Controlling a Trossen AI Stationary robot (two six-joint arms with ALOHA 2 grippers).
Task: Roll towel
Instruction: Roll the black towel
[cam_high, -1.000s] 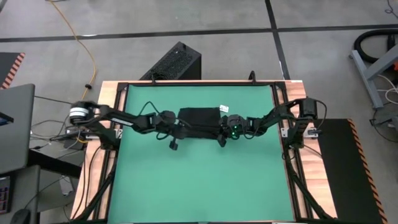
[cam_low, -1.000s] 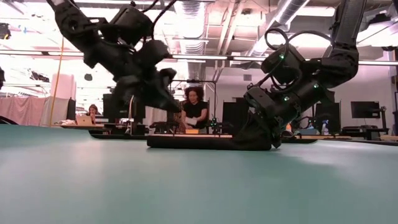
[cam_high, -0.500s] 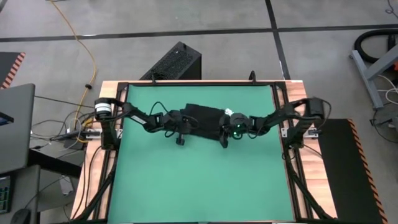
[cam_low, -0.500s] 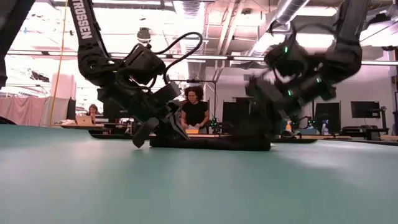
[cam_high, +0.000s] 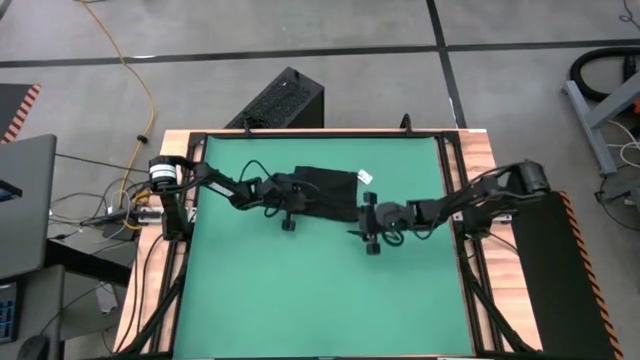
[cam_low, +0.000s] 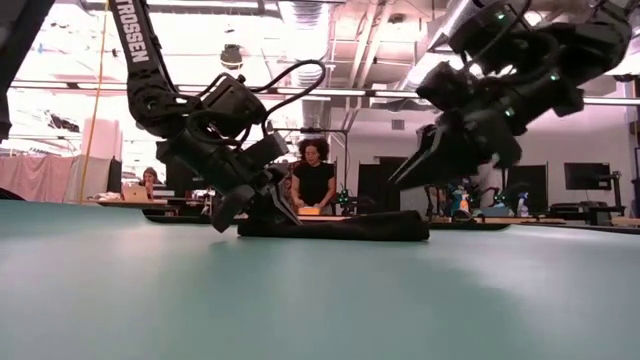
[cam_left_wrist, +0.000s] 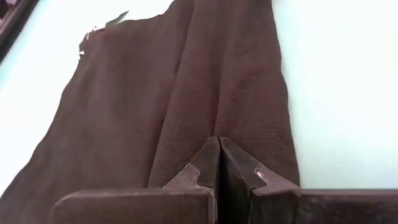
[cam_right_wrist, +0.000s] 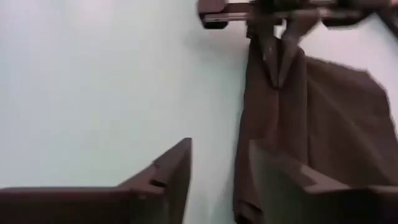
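We see the black towel lying partly rolled at the far middle of the green worktop, its long axis running left to right. Our left end effector pinches its left end; our right end effector, fingers apart, hangs off the right end.

This is a robotics lab in an open office hall. The table with a green mat stands on a grey concrete floor. Behind it are exposed ceiling pipes, monitors and a person at a desk.
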